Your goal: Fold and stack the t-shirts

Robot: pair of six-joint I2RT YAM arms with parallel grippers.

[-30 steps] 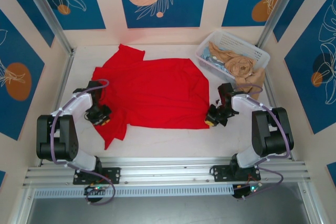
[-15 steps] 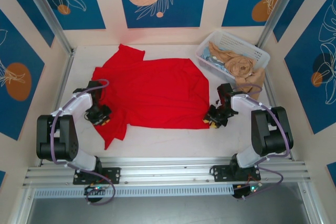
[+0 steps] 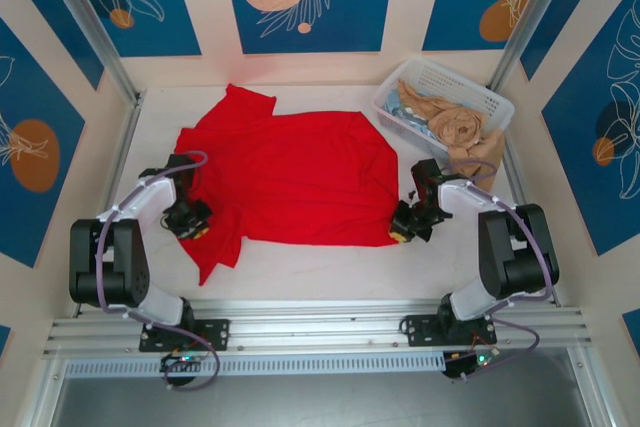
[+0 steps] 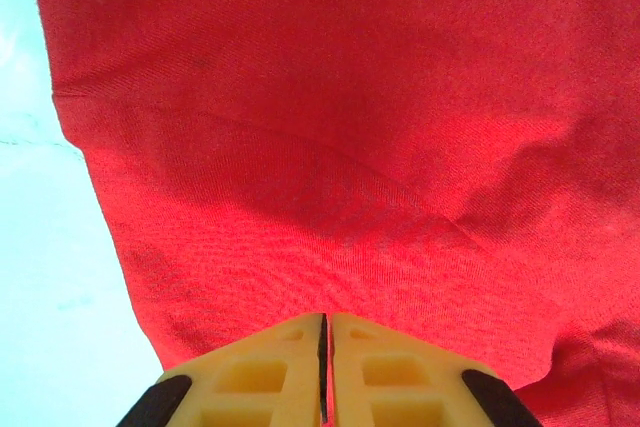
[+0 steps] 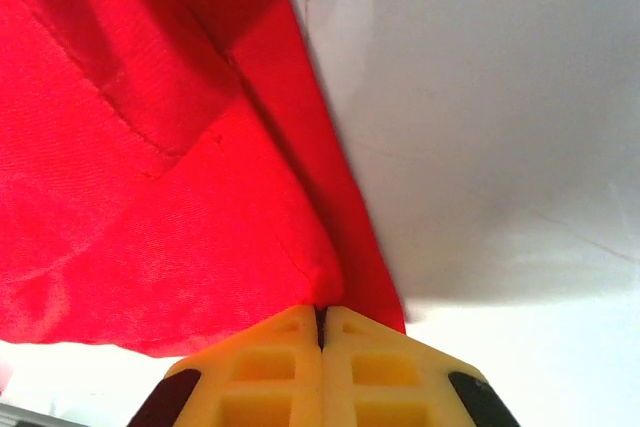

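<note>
Red t-shirt (image 3: pixel 300 177) lies spread flat on the white tabletop (image 3: pixel 320 262), mid-frame in my overhead view. Its long axis runs left to right, with one sleeve fanning to the upper left, a flap trailing to the lower left, and a blunt angled edge on the right.

Nearest me, my left tool (image 3: pixel 190 219) sits on the shirt's lower-left part and my right tool (image 3: pixel 405 230) on its lower-right corner.

The left wrist camera adds the weave: fine knit, soft creases, and the yellow fingers of the left tool (image 4: pixel 323 347) drawn together to a hairline slit. Cloth runs right up to their tips, but I cannot tell whether any is caught.

The right wrist camera shows a stitched hem and the shirt's edge against bare tabletop. The right tool (image 5: pixel 320 322) is closed, with a small pucker of red cloth pinched at its tips.

Farther back, upper right, a white lattice basket (image 3: pixel 490 102) holds crumpled tan cloth (image 3: pixel 455 127), apart from the shirt.
</note>
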